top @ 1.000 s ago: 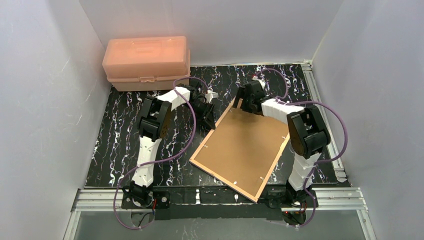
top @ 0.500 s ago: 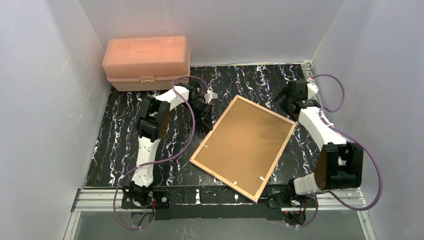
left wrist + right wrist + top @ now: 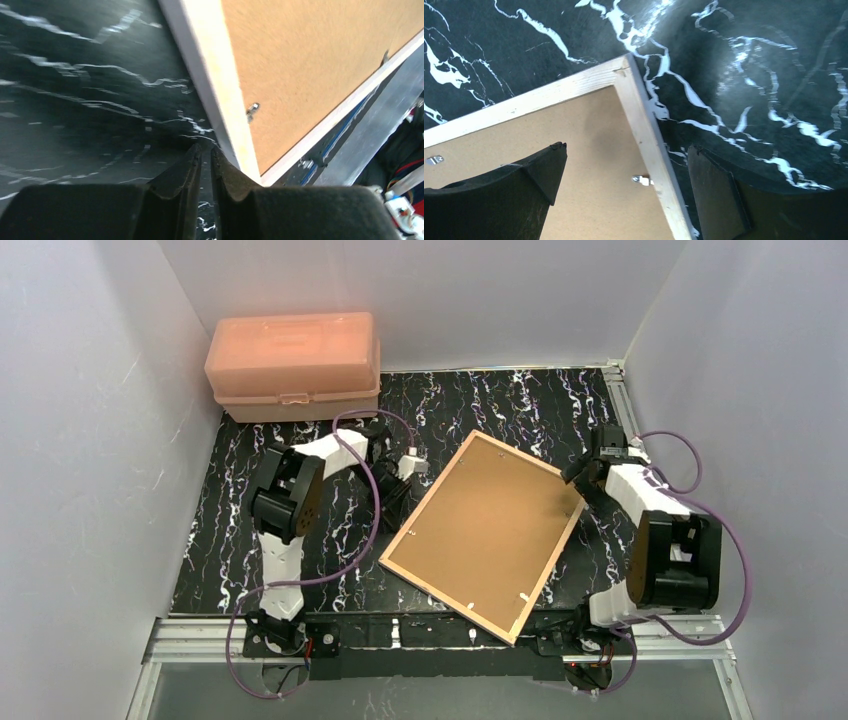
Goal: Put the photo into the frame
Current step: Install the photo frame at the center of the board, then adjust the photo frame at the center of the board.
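The frame lies back up in the middle of the table, its light wood rim around a brown backing board. The photo is hidden. My left gripper is shut and empty, low on the table, its tips right beside the frame's left edge. My right gripper is open over the frame's right corner. In the right wrist view its jaws straddle the wooden rim and a small metal clip, one finger over the board and one over the table.
A pink plastic box stands at the back left. Grey walls close in the left, right and back sides. An aluminium rail runs along the near edge, and the frame's near corner reaches over it.
My right gripper left the frame's far corner, swung out to the right and came back over the right corner. My left arm moved down to the frame's left edge.
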Controlling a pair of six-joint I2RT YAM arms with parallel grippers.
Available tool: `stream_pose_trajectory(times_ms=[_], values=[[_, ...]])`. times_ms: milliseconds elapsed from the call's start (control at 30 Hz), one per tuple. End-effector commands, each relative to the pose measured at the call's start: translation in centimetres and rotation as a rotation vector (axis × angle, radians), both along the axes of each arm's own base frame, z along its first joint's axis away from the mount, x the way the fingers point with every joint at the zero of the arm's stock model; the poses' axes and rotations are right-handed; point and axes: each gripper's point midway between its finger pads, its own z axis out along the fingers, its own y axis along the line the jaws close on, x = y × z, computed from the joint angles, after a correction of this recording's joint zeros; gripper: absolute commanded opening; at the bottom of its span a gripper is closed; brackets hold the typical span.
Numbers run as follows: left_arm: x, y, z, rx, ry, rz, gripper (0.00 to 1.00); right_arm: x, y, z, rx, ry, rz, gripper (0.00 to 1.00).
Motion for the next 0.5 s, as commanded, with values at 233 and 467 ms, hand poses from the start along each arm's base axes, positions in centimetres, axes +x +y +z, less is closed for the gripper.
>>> stream_pose_trajectory(times_ms=[233,467], values=[[-4.9,0.6,-2.1,0.117,-0.048,-0.225,0.13,7.7,4.1,-0.6,0.244,-0.117,0.025,0.99],[-5.6,-0.3,-1.3,0.094,-0.052,-0.268,0.13,16.0,10.3,2.1,0.336,-0.232,0.178,0.99]])
